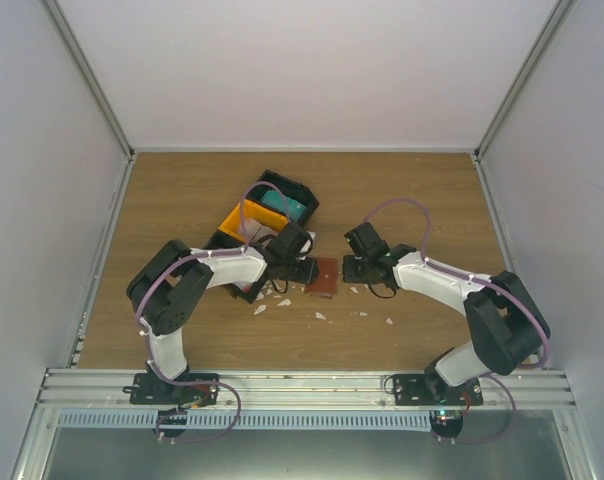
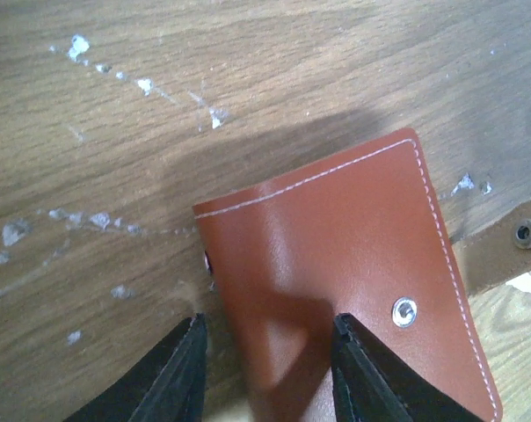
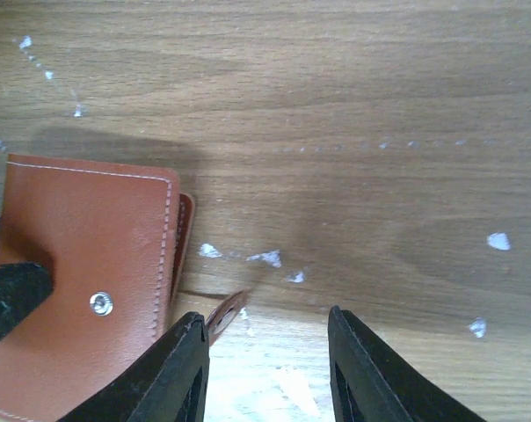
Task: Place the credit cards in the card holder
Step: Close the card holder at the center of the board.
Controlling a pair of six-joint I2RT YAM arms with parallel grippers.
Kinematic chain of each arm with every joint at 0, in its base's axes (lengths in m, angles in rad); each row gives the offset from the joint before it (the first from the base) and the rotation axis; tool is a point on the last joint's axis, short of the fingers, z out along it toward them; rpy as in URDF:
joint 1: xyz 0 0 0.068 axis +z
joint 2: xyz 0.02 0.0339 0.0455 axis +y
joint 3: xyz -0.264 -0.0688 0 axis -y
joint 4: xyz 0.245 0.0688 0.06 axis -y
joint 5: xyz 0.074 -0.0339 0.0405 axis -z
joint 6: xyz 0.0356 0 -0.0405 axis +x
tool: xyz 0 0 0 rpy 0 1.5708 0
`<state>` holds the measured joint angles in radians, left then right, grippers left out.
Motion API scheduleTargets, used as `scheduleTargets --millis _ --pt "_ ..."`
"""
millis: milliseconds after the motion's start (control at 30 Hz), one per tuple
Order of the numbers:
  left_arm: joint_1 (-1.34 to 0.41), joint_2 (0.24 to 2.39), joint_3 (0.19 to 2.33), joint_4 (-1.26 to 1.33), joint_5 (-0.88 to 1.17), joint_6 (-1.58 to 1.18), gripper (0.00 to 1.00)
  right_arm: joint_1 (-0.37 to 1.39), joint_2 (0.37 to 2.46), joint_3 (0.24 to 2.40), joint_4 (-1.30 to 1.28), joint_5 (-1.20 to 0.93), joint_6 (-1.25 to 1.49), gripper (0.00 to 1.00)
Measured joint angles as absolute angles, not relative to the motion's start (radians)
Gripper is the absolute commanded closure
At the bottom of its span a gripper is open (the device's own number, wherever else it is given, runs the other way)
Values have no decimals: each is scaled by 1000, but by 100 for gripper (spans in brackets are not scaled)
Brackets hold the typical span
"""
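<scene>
The reddish-brown card holder [image 1: 325,278] lies shut on the table between my two grippers. In the left wrist view the card holder [image 2: 336,255] shows its snap stud, and its tab [image 2: 512,246] sticks out to the right. My left gripper [image 2: 267,327] is open right over the holder's left edge, one finger above the leather and the other beside it. My right gripper [image 3: 265,318] is open just right of the card holder [image 3: 81,264], with the tab [image 3: 226,313] by its left finger. Teal credit cards [image 1: 282,207] lie in a black bin.
A black bin [image 1: 300,188] and an orange bin [image 1: 240,222] stand behind the left gripper [image 1: 304,268]. Small white scraps [image 1: 320,315] are scattered on the wood in front of the holder. The right gripper [image 1: 352,268] faces the holder from the right. Grey walls enclose the table.
</scene>
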<state>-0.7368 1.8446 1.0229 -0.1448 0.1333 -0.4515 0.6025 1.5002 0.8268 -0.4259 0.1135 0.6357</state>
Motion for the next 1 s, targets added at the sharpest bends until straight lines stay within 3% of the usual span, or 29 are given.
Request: scheduleTargets --millis 167,333,567,833,1000 --pt "-737 1834 1019 -170 137 -451 54 601 1505 827 -412 54 680 63" --pt "-737 1817 997 -166 154 -452 53 601 1511 827 -399 22 712 58" --pt "-739 1810 974 -142 186 -469 62 601 1571 847 -382 18 717 60" --pt "-768 1806 955 -113 226 -513 62 617 1602 878 -376 57 735 75" --pt "-773 1801 937 -86 252 -557 61 620 1602 878 -406 102 741 77"
